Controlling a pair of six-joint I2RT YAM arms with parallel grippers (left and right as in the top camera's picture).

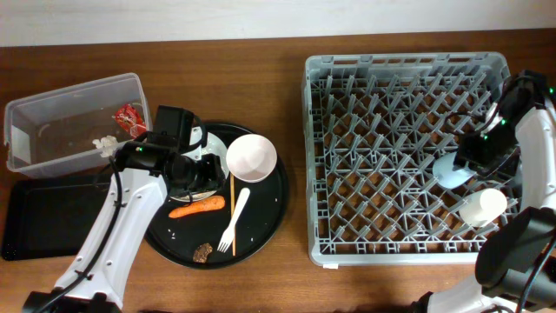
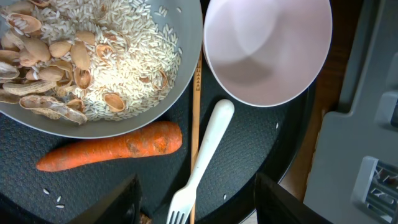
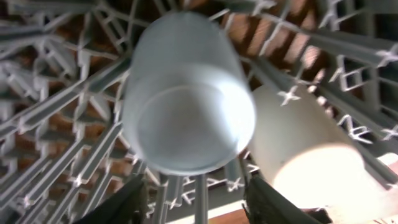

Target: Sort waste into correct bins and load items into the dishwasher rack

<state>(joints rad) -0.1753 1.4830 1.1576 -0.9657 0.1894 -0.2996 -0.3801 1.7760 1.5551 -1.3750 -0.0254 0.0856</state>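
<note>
My left gripper is open and empty, over the grey plate of rice scraps and shells. In the left wrist view the plate is at the top left, and the pinkish bowl stands beside it. The carrot, white fork and brown lump lie below. The red wrapper and tissue lie in the clear tub. My right gripper is open just behind the blue cup. The cream cup is beside it in the rack.
The plate, bowl, carrot, fork and lump all sit on a large round black tray. A thin wooden stick lies next to the fork. The shallow black rectangular tray is in front of the tub.
</note>
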